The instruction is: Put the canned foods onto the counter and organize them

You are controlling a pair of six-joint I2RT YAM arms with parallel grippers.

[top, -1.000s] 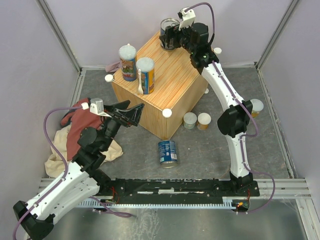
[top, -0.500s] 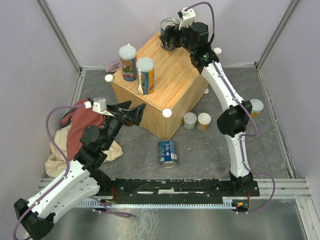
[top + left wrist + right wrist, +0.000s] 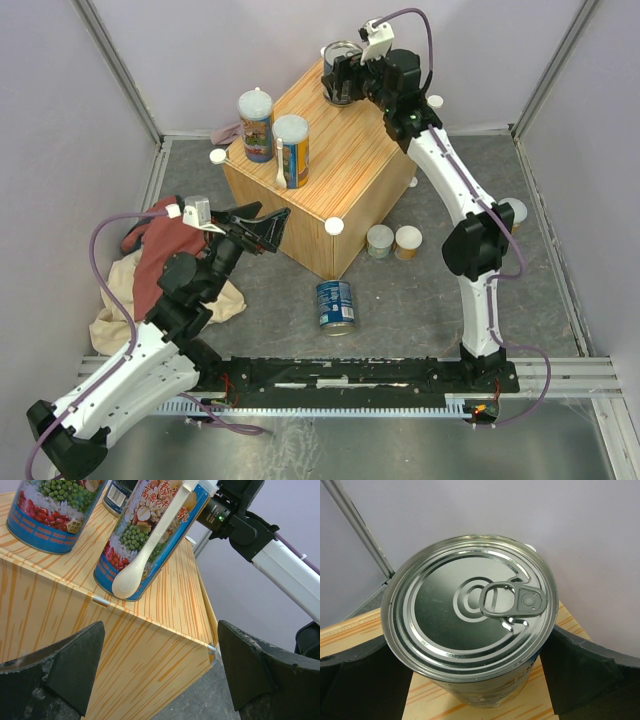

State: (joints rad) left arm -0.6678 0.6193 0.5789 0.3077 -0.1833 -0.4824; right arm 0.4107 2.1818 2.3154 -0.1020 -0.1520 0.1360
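Observation:
The counter [image 3: 350, 170] is a wood-grain box mid-table. Two tall orange/blue cans [image 3: 256, 122] [image 3: 291, 150] stand on its left part. My right gripper [image 3: 342, 75] is at its far corner, fingers against both sides of a ring-pull can [image 3: 470, 600] that stands on the wood [image 3: 430, 700]. My left gripper [image 3: 262, 228] is open and empty, just off the counter's near-left face [image 3: 150, 645]. A second blue ring-pull can [image 3: 335, 303] lies on the floor in front. Two short pale-lidded cans [image 3: 380, 241] [image 3: 407, 242] stand by the counter's right side. A third [image 3: 512, 215] is behind my right arm.
Red and beige cloths [image 3: 150, 270] lie on the floor left of my left arm. White round caps [image 3: 334, 226] mark the counter's corners. Purple walls close the back and both sides. Both tall cans fill the top of the left wrist view [image 3: 155, 530].
My right arm's elbow has shifted right and its wrist has edged slightly to the front and right at the far corner. The can stays on the counter. My left arm has barely moved.

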